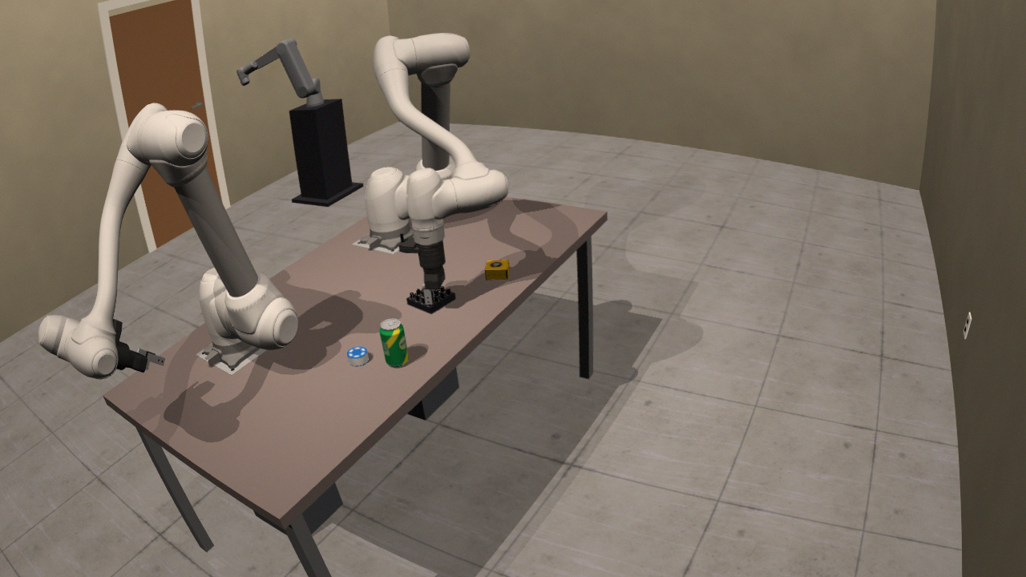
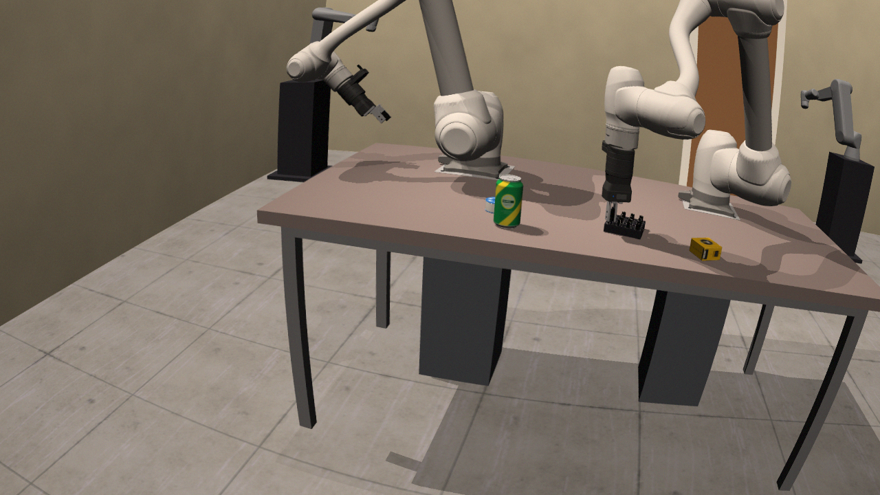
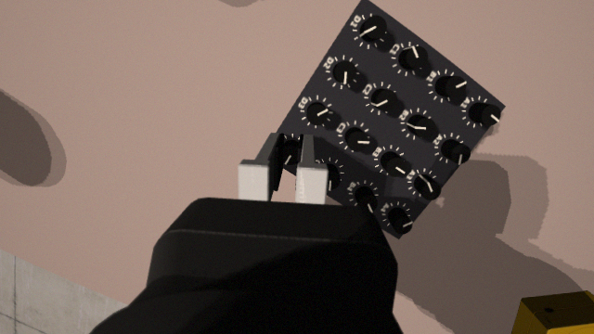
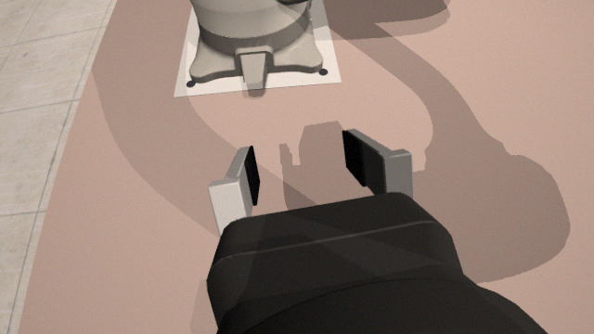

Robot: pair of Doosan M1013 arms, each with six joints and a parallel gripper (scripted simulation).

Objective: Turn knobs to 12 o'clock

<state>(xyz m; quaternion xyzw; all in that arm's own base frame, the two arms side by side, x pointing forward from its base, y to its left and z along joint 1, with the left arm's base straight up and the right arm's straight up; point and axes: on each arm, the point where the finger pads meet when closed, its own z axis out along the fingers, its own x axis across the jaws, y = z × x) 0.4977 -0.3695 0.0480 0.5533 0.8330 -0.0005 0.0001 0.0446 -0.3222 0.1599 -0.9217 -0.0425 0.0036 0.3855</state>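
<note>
The black knob box (image 1: 431, 308) (image 2: 622, 231) (image 3: 389, 131) lies turned askew in the left wrist view. My left gripper (image 1: 429, 297) (image 2: 610, 215) (image 3: 290, 152) points down at the box corner, shut on knob D4 (image 3: 290, 152), which stands between its fingers. The white line of D4 points down-left, toward the box edge beside knobs 4; the fingers partly hide its marks. Knob B3 (image 3: 394, 163) is free, its line pointing toward row A, about at the middle mark. My right gripper (image 1: 159, 360) (image 2: 384, 115) (image 4: 300, 156) is open and empty, far from the box.
A green can (image 1: 394, 344) (image 2: 509, 206) and a blue-white round tin (image 1: 357, 357) (image 2: 489, 205) stand between the right arm's base and the box. A yellow box (image 1: 496, 270) (image 2: 705, 248) (image 3: 552, 320) lies on the box's other side. Neighbouring knobs C4 (image 3: 332, 176) and D3 (image 3: 317, 113) are close to the left fingers.
</note>
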